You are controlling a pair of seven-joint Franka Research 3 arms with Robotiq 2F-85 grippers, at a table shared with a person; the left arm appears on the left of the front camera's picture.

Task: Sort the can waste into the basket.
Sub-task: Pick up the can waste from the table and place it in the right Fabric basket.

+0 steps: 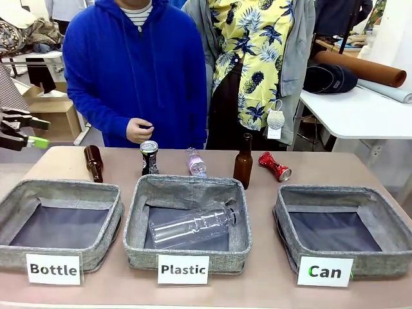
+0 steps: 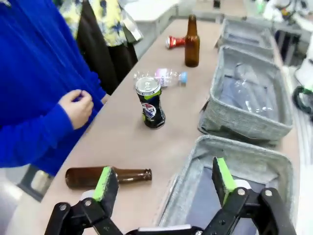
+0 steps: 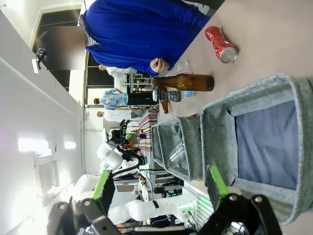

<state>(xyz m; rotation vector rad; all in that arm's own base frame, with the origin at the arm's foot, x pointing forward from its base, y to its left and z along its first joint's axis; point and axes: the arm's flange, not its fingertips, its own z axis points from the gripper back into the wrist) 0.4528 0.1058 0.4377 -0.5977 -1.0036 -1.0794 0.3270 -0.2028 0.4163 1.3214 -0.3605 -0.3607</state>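
Sorting is already under way: the left claw (image 2: 164, 176) and right claw (image 3: 159, 182) are wide open, the red can (image 1: 275, 166) lies on the counter (image 1: 322, 168) behind the Can basket (image 1: 281, 214), the dark can (image 1: 149, 158) stands farther left, so a claw must first grab one.

Left gripper (image 2: 164, 175), right gripper (image 3: 159, 182): jaws spread

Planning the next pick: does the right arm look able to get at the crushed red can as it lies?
Probably yes. The red can lies alone on bare table beyond the Can basket; the upright brown bottle stands apart, and the right gripper is open.
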